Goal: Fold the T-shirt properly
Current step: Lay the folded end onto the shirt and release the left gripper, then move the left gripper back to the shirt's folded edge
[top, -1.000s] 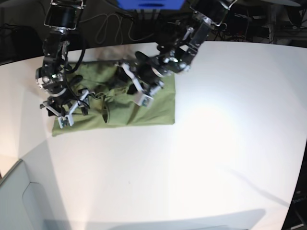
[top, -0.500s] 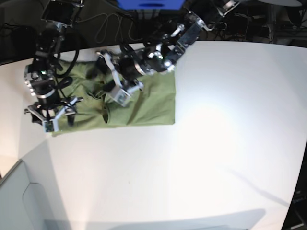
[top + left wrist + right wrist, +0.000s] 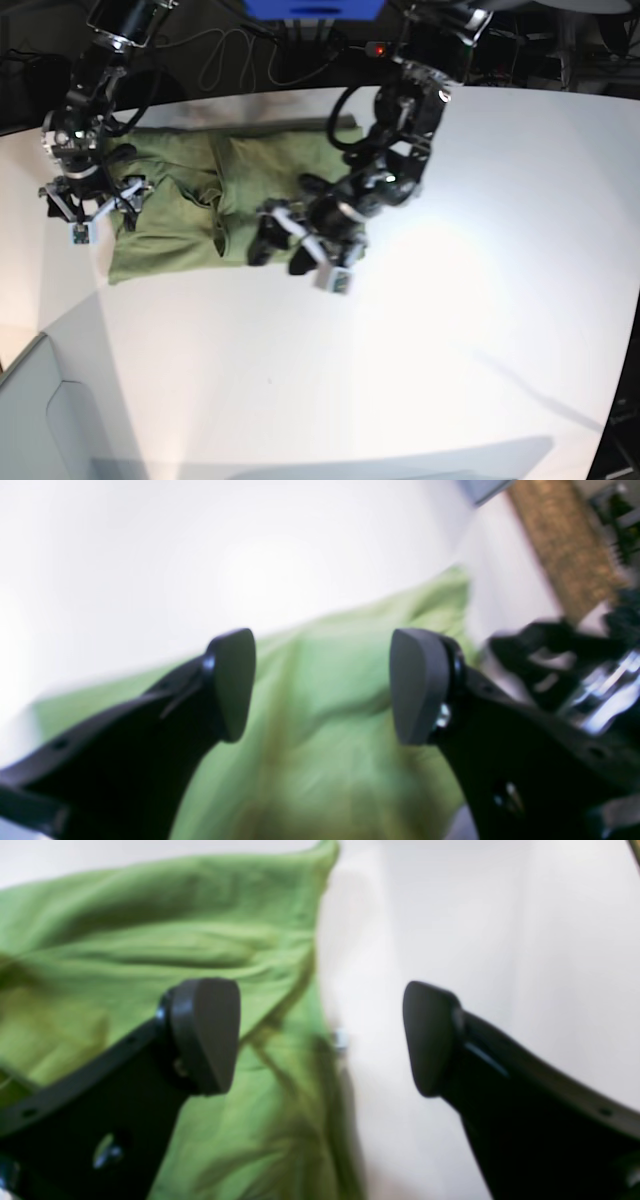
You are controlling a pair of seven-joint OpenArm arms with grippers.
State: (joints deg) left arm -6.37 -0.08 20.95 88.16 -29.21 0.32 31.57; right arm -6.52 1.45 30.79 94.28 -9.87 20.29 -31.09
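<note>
The olive-green T-shirt [image 3: 175,235] lies as a wrinkled, folded rectangle at the back left of the white table [image 3: 460,340]. My left gripper [image 3: 297,258] hovers over the shirt's front edge, jaws open. In the left wrist view the left gripper [image 3: 325,685] has nothing between its fingers, and the blurred shirt [image 3: 325,775] lies below them. My right gripper [image 3: 97,212] stands open at the shirt's left edge. In the right wrist view the right gripper [image 3: 320,1037] straddles the border of the T-shirt [image 3: 125,940] and holds nothing.
Cables [image 3: 230,60] and a blue box [image 3: 315,8] sit behind the table's back edge. A grey surface [image 3: 40,420] fills the lower left corner. Bare white tabletop spreads to the right and front of the shirt.
My left arm swung from the shirt's back middle down to its front edge. My right gripper moved back along the left edge and spread its jaws wider.
</note>
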